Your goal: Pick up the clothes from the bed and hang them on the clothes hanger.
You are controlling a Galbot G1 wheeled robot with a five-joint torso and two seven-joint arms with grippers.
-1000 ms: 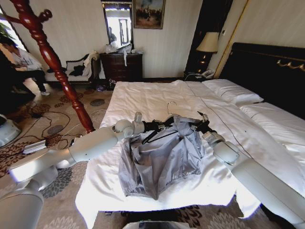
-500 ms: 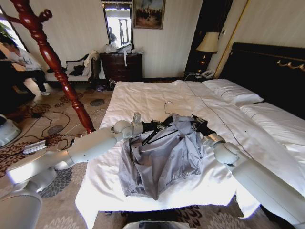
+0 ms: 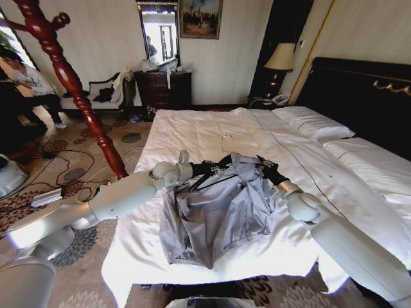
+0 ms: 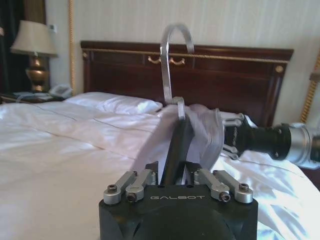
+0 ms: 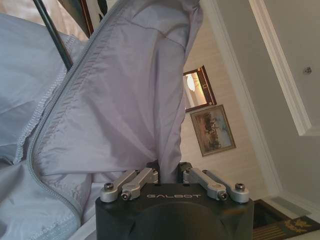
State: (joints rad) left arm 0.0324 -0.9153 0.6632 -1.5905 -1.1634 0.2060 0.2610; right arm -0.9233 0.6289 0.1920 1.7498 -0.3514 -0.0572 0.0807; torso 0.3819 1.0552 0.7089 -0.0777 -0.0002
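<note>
The pale grey-blue clothes (image 3: 215,215) lie crumpled on the white bed (image 3: 199,128), their upper part lifted over the black clothes hanger (image 3: 218,162), whose metal hook (image 3: 226,141) sticks up. My left gripper (image 3: 207,169) is opening around the hanger's left side; in the left wrist view the hanger (image 4: 176,145) stands up between its fingers (image 4: 172,176). At the shirt's right shoulder my right gripper (image 3: 261,161) is shut on the fabric (image 5: 125,100), which rises from between its closed jaws (image 5: 169,172). The left wrist view also shows the right gripper (image 4: 232,137) against the cloth.
A tall reddish-brown coat stand (image 3: 70,83) rises left of the bed on the patterned carpet. The black headboard (image 3: 359,83) and pillows (image 3: 314,123) are to the right. A dark dresser (image 3: 164,90), a chair with garments (image 3: 106,93) and a lamp (image 3: 280,58) line the far wall.
My right gripper has closed on the shirt's shoulder. The hook has edged left. The left arm has hardly moved.
</note>
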